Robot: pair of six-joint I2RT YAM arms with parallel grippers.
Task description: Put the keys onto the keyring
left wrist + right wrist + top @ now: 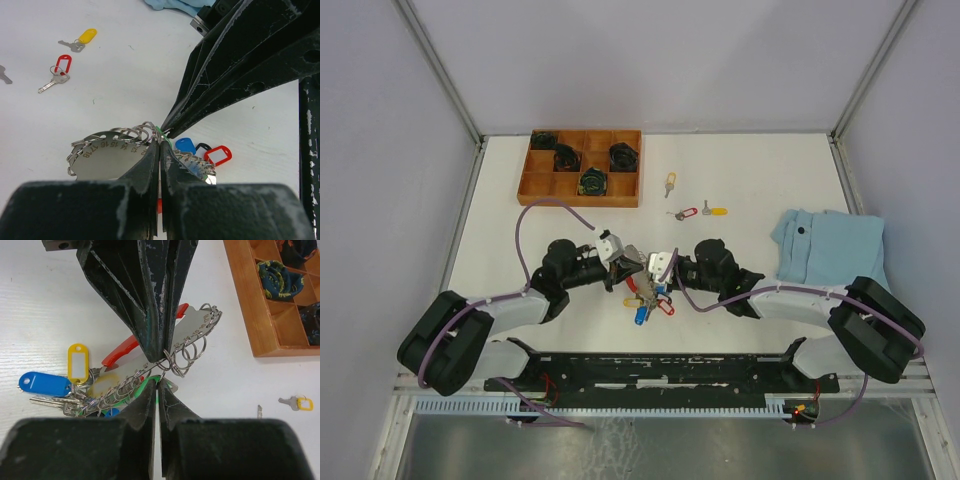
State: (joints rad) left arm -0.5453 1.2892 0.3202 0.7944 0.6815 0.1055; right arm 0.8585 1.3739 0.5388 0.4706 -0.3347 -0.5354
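The left tool (pixel 159 147) clamps the keyring (pixel 102 157) by its numbered plate, steadying it over the bench (pixel 125 65); the right tool (pixel 157 385), tips together, seems to pinch a split ring. Tagged keys (pixel 685 213) lie beyond, unthreaded.

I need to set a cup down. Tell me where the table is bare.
Bare: the far right corner, bordered by the wooden tray, loose keys and blue cloth; a narrower strip left of the tray. Crowded: mid-table around the keyring.
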